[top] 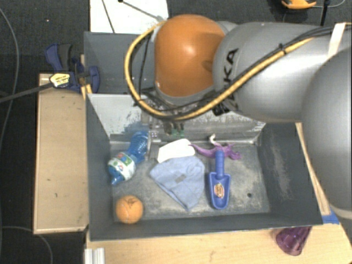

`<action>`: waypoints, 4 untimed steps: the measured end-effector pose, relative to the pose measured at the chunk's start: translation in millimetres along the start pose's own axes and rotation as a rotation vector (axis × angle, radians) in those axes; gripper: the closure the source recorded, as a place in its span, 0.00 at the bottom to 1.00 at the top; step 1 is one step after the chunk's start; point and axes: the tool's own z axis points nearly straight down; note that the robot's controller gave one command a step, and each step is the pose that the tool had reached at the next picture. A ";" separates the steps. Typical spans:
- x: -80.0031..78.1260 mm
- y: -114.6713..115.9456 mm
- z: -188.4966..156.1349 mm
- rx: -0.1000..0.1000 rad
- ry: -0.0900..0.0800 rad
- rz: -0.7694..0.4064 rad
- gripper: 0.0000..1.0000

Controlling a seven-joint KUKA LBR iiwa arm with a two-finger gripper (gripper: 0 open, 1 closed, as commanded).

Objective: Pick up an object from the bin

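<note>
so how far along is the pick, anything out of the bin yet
Done: nothing yet. The blue bottle, orange fruit, blue cloth, white piece and blue scoop all lie on the floor of the bin. In hand: the gripper sits low by the back wall, close behind the white piece. Left: grasping one thing and lifting it out.

White object (175, 149) partly under blue cloth (179, 183), purple toy (234, 153) behind blue scoop (219, 185)

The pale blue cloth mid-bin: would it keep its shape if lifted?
Probably not: the cloth lies crumpled in soft folds, so it would likely droop. It looks thin, so probably light. Pushed, it would likely bunch up rather than roll.
</note>
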 end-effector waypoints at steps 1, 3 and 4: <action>-1.3 -1.4 -5.2 -0.001 -0.007 0.004 0.00; 23.4 24.6 89.3 -0.002 -0.011 -0.151 0.00; 16.8 23.1 115.6 -0.003 -0.012 -0.108 0.00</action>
